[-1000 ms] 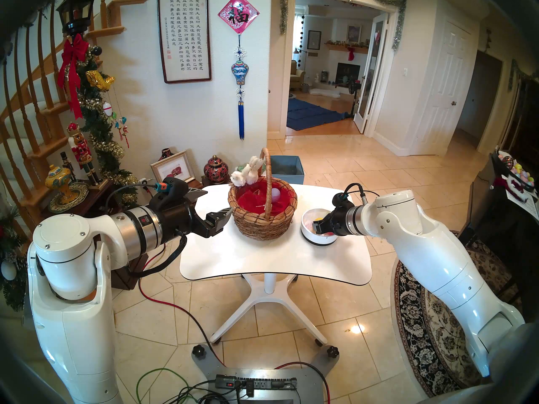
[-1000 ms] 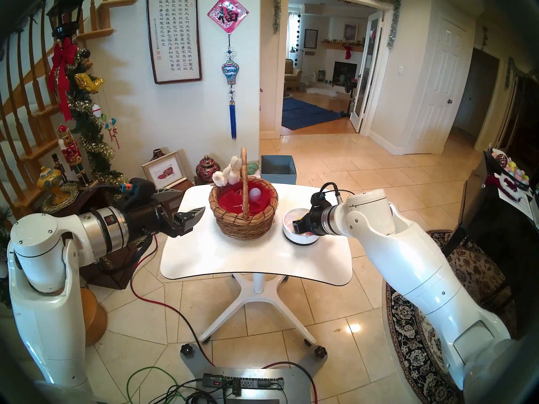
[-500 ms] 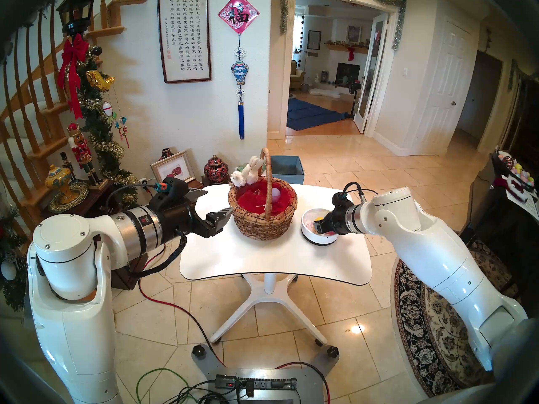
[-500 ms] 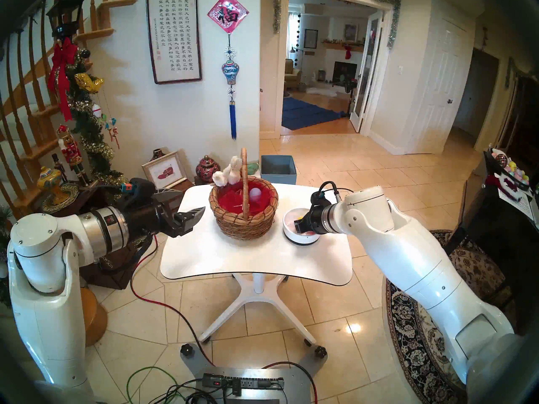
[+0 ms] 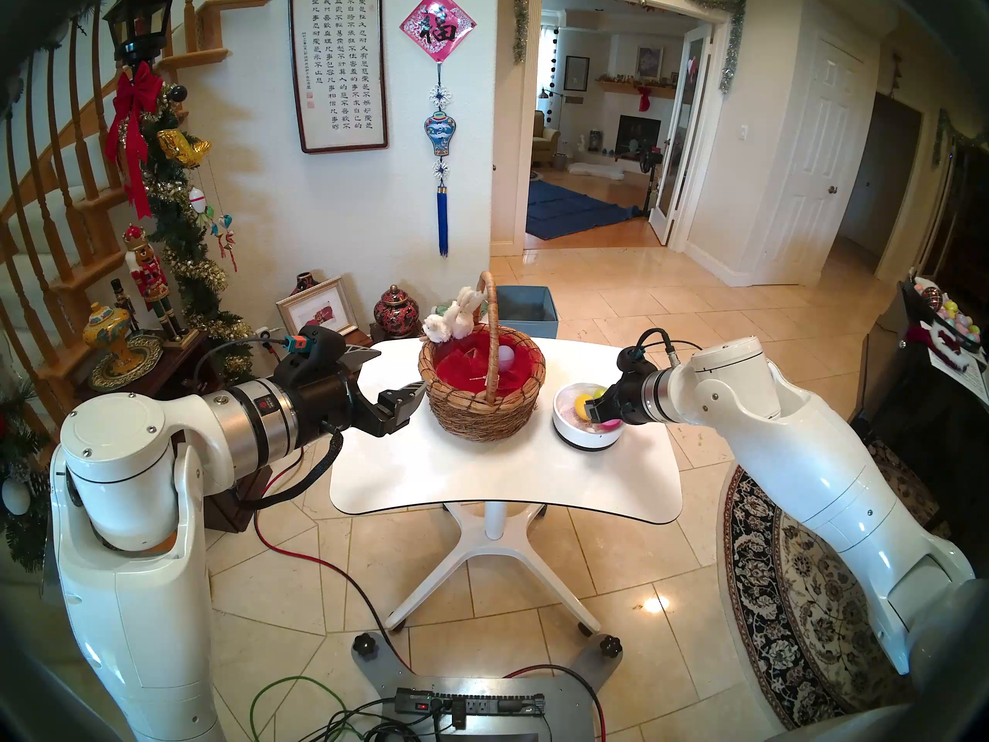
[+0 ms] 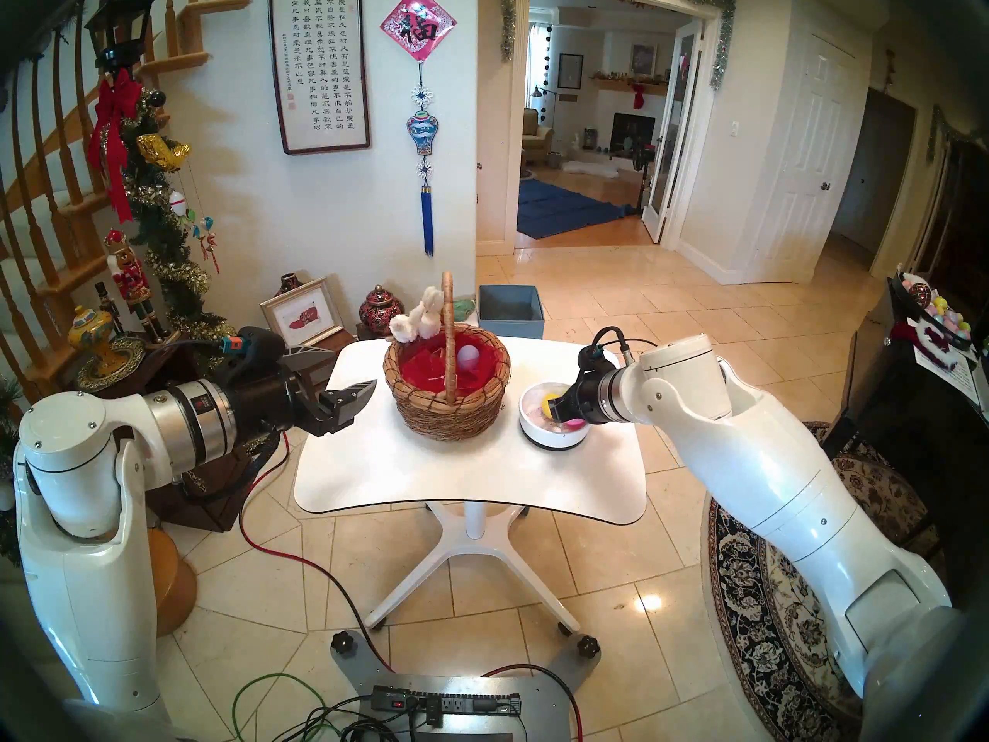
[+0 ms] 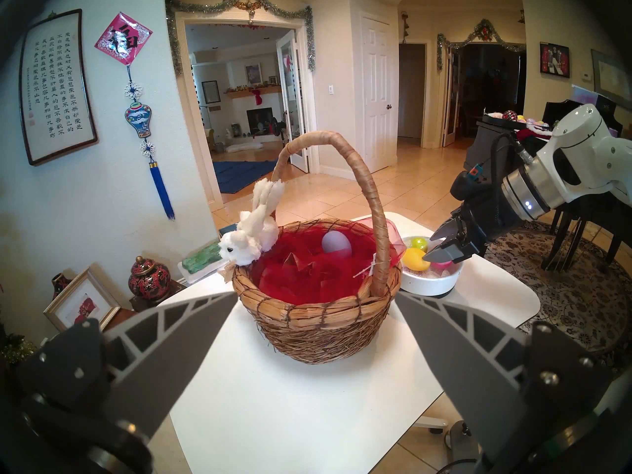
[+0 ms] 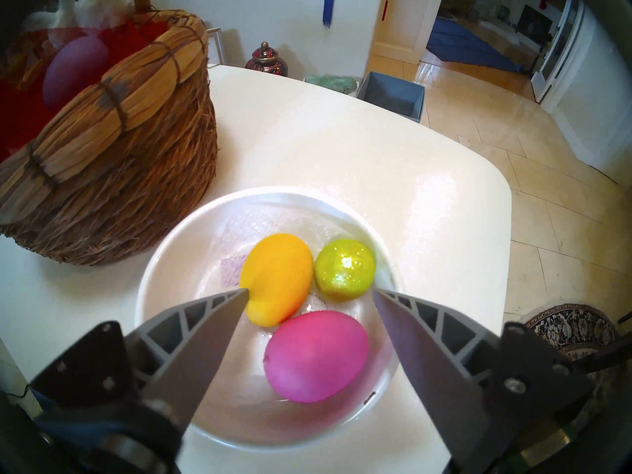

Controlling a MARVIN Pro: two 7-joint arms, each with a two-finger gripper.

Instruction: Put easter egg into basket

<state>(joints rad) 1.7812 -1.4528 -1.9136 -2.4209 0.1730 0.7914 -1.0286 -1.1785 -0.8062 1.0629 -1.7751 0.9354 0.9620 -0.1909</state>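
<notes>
The wicker basket point(image 5: 481, 403) point(image 7: 318, 326) with red lining and a plush bunny stands mid-table, a lilac egg point(image 5: 506, 356) point(image 7: 336, 245) inside it. To its right a white bowl point(image 5: 583, 440) point(image 8: 164, 258) holds a yellow egg point(image 8: 277, 281), a glittery green egg point(image 8: 344, 269) and a pink egg point(image 8: 316, 355). My right gripper point(image 5: 594, 409) point(image 8: 310, 292) hovers open over the bowl, its fingers either side of the pink egg, holding nothing. My left gripper point(image 5: 400, 370) point(image 7: 316, 293) stands open and empty just left of the basket.
The white table point(image 5: 503, 478) is small, with the bowl near its right edge. A blue box point(image 5: 527, 307) sits on the floor behind it. Ornaments crowd a side table point(image 5: 160, 350) at left. A dark piano point(image 5: 936, 382) is at right.
My right gripper has lifted and drawn back a little to the right over the bowl, uncovering more of the eggs. The left arm and basket have not moved.
</notes>
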